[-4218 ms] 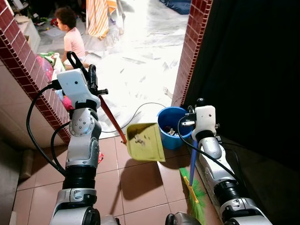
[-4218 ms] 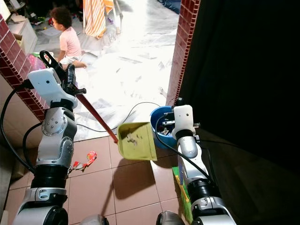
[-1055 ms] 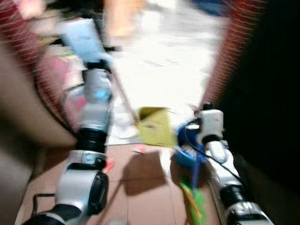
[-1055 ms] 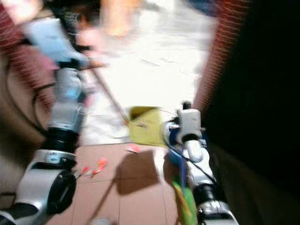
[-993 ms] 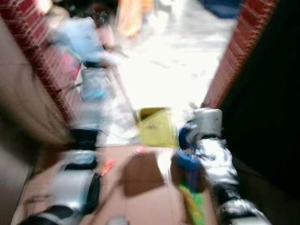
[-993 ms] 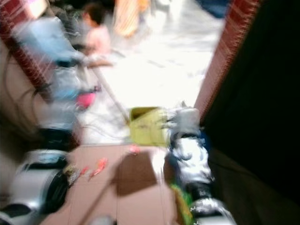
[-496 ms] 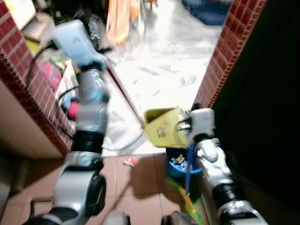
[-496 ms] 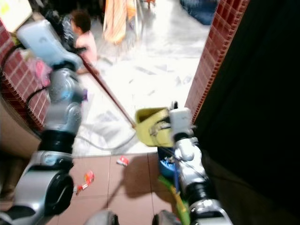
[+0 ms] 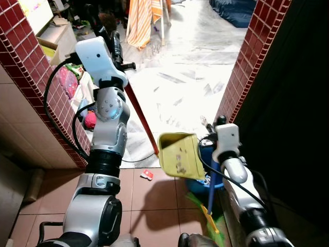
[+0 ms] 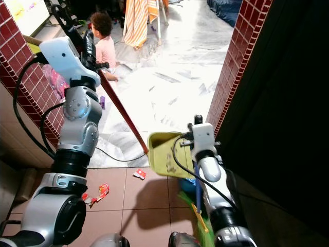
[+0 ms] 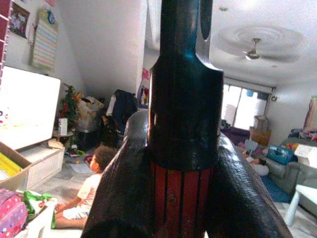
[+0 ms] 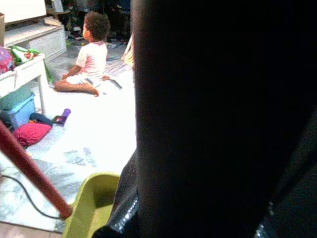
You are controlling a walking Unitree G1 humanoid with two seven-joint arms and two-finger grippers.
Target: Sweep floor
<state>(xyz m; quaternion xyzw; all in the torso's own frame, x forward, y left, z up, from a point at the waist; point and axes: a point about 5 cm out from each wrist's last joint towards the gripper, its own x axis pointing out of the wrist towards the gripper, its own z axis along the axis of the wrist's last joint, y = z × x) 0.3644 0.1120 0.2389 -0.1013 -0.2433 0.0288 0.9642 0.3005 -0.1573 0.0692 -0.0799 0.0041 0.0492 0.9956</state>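
Two scraps of litter (image 10: 139, 174) lie on the floor beside the raised yellow dustpan (image 9: 177, 155), so sweeping seems unfinished; the broom (image 9: 209, 191) is to the right of the dustpan.

Left wrist view: the left end effector (image 11: 184, 163) pinches the dustpan's red handle (image 11: 182, 193).

Right wrist view: the right end effector's grip cannot be told.

Wrapper scraps (image 10: 139, 174) on tiled floor (image 10: 149, 206)

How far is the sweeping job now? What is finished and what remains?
Some debris already lies in the yellow dustpan, held up by its red handle in the left gripper, over the blue bucket. The right gripper holds the broom. Left: emptying the pan and the wrappers on the tiles.
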